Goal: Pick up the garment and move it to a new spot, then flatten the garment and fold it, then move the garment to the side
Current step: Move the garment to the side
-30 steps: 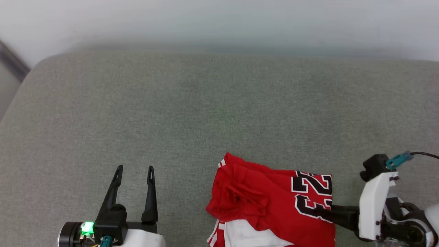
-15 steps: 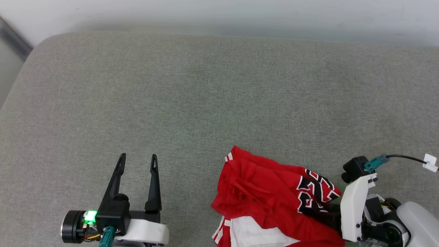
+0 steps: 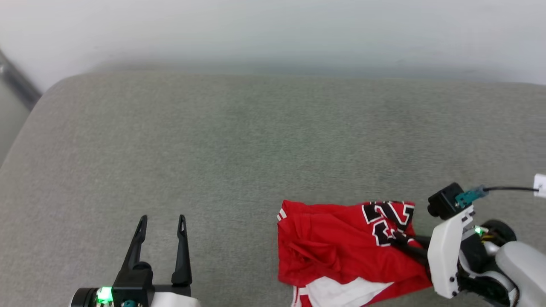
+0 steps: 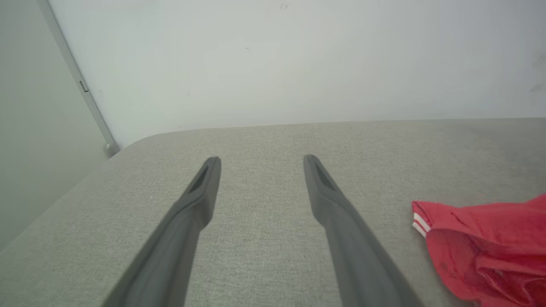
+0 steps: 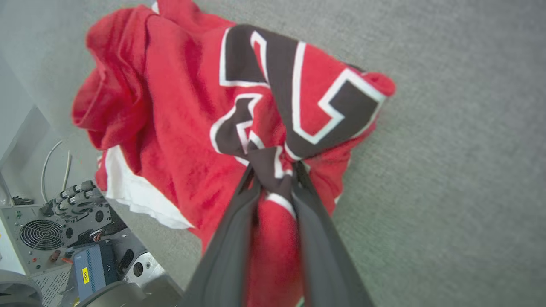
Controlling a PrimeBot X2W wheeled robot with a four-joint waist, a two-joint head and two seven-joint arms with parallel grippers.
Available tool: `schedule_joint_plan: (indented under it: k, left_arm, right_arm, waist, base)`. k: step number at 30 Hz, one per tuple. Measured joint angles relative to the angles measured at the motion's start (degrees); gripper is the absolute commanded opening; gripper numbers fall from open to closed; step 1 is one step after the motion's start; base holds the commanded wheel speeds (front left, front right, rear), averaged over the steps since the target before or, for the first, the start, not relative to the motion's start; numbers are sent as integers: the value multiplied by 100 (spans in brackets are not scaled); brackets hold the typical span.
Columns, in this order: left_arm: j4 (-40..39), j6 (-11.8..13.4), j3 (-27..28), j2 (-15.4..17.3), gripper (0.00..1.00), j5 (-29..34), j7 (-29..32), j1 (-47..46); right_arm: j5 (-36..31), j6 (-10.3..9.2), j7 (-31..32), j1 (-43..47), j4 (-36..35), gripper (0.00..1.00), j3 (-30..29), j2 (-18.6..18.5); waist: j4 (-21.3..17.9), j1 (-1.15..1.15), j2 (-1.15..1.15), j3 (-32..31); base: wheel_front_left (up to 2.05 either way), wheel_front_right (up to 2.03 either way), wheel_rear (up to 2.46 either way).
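Crumpled at the near right of the grey fabric-covered table (image 3: 213, 149): the garment (image 3: 337, 247), red, with a white sleeve along its near edge and a bit of red-and-white striped trim at its far left corner. On its right part, facing up, black white-edged numerals, creased and partly folded over. Reaching in from the right and closed on that printed cloth: the right hand (image 3: 396, 239), two long dark fingers drawn near together, a gathered knot of black, white and red fabric squeezed between the tips. Cloth puckered and pulled toward the pinch; rest of the shirt spread loosely on the table, though hard to say how far the pinched part is raised. On the right wrist, a teal plug (image 3: 469, 197) with a black cable running off to the right. Well apart from the garment, at the near left: the left hand (image 3: 162, 218), fingers spread wide, pointing toward the pale wall (image 3: 273, 34), nothing between them but bare grey fabric. Past the table's edge in the right wrist view: a grey equipment box (image 5: 42, 232) with a round fan grille and loose cables.
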Motion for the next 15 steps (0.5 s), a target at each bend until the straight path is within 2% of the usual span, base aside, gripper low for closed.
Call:
schedule_joint_plan:
  k: [8, 15]
  left_arm:
    - [-119, 82, 149, -22, 100, -86, 0, 248]
    - [-255, 92, 194, -33, 100, -56, 0, 147]
  right_arm:
    - [-287, -1, -101, -645, -859, 0, 364, -847]
    - [-624, -2, -181, -1112, -956, 0, 260, -1517]
  waist:
    - [-701, 0, 0, -175]
    - [-1438, 0, 0, 23]
  base:
    - [0, 0, 0]
    - [0, 0, 0]
